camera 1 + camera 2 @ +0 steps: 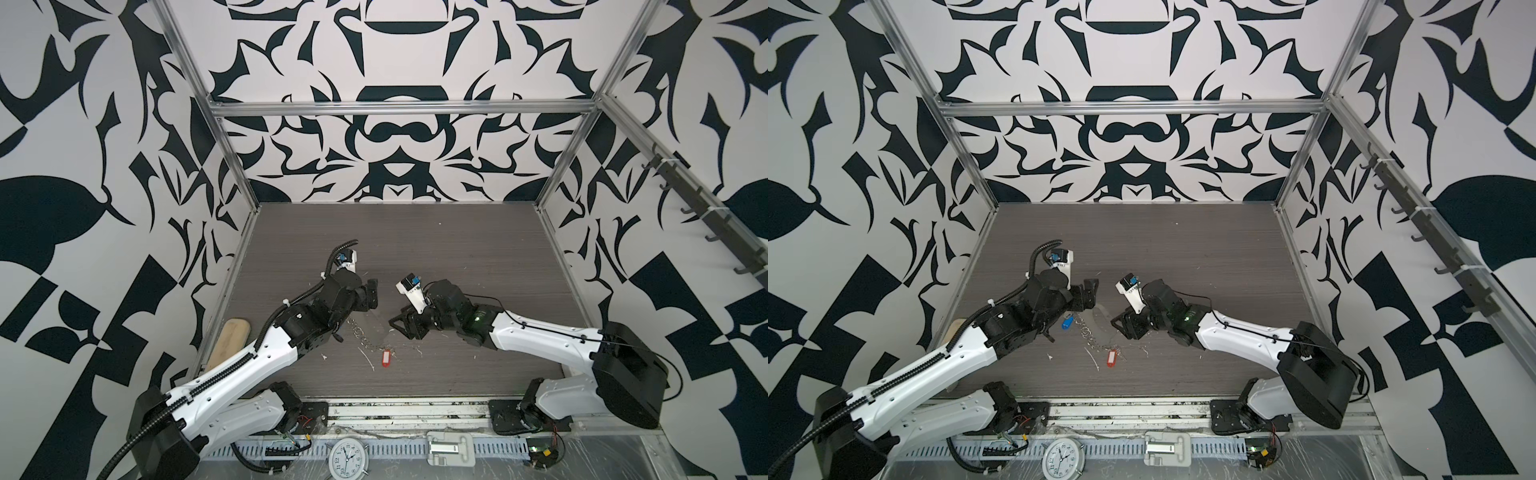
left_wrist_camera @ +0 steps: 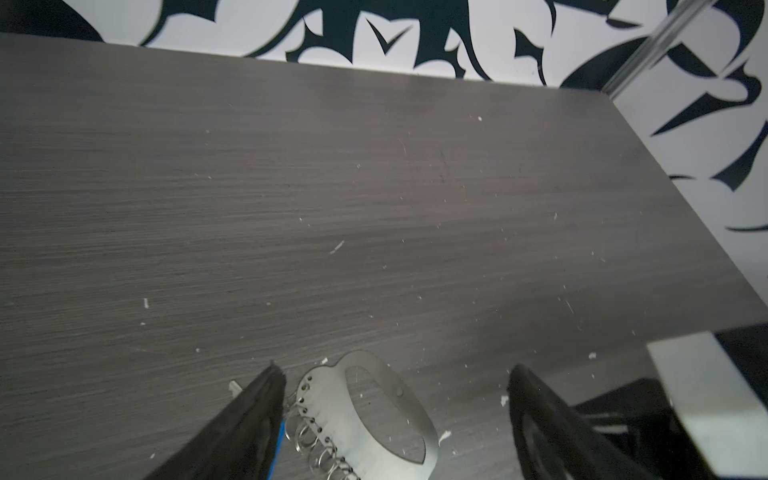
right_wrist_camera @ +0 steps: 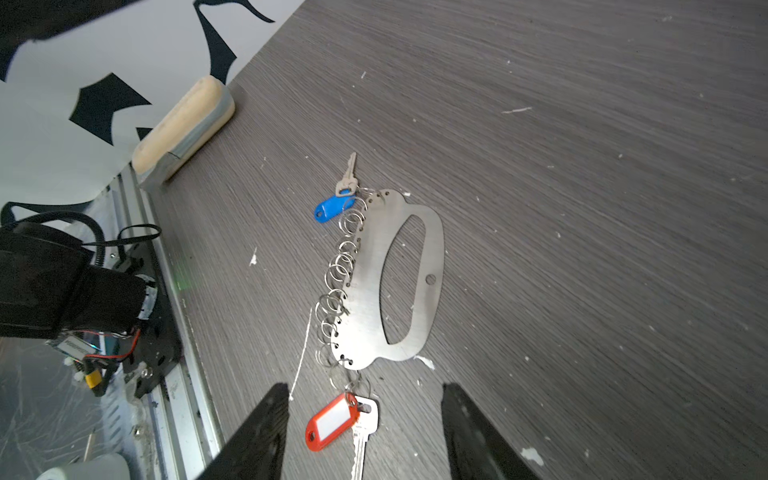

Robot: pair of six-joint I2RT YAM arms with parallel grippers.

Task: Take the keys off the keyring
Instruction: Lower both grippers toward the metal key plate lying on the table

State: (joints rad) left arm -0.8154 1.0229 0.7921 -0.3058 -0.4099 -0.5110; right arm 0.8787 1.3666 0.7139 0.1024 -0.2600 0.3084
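Dark grey wood-grain tabletop (image 1: 415, 249) inside black-and-white patterned walls, keyring (image 3: 374, 282) lying flat near the middle.

Left gripper (image 2: 394, 368) spread wide, empty, raised by the keyring's far end. Right gripper (image 3: 365, 386) parted too, gripping nothing, just beside the keyring, with the red-tagged key (image 3: 332, 419) lying between its jaws in the wrist view. Blue-tagged key (image 3: 334, 205) at the keyring's opposite end. Beige wooden board (image 3: 183, 129) well apart from the keyring, at the table edge.

A beige wooden board (image 1: 230, 338) is lying along the left edge of the dark wood-grain table (image 1: 415, 249), white scraps (image 1: 365, 358) are littering it, an alarm clock (image 1: 345, 457) is sitting face up on the front ledge, and dark hooks (image 1: 693, 198) are lining the right wall.
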